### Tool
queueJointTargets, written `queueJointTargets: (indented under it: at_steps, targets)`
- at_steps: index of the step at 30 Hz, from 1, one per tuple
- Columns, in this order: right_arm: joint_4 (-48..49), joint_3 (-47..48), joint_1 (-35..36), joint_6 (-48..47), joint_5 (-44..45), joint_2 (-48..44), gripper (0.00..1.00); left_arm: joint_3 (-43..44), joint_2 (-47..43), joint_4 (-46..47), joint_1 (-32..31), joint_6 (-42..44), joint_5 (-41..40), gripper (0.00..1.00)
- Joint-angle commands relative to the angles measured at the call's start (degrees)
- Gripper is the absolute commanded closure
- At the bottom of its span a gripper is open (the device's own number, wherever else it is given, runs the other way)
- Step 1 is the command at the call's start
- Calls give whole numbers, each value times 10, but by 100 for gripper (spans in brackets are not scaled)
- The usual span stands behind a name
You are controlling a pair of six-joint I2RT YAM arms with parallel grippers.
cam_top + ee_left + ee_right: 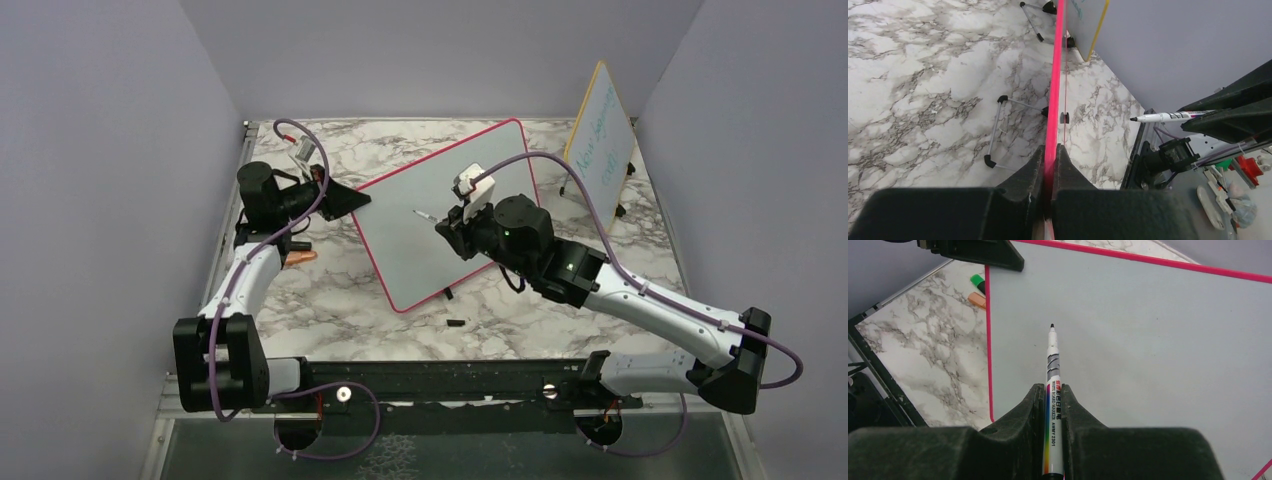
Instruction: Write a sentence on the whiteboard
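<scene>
The whiteboard [420,255], white with a thin pink-red frame, stands tilted in the middle of the marble table. Its face [1148,340] is blank; no sentence shows on it. My left gripper [358,201] is shut on the board's left edge, and in the left wrist view the pink frame [1054,90] runs between its jaws [1050,155]. My right gripper [1053,392] is shut on a white board marker [1053,365]. The uncapped black tip points at the board's face a little above it, around the middle [420,213].
A smaller yellow-framed board [603,135] with teal writing leans at the back right. An orange marker [976,300] and a green one [977,283] lie left of the whiteboard. A small black cap [455,323] lies near the front. The board's wire feet [998,125] stick out behind it.
</scene>
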Motion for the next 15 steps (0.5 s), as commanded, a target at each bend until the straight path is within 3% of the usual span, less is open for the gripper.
queueJointTargets:
  at_steps: [1, 15]
  targets:
    - [17, -3, 14, -11, 25, -7, 99, -33, -32, -8, -4, 15, -34, 100]
    - [5, 15, 33, -34, 56, 8, 99, -62, -64, -8, -13, 42, -69, 100]
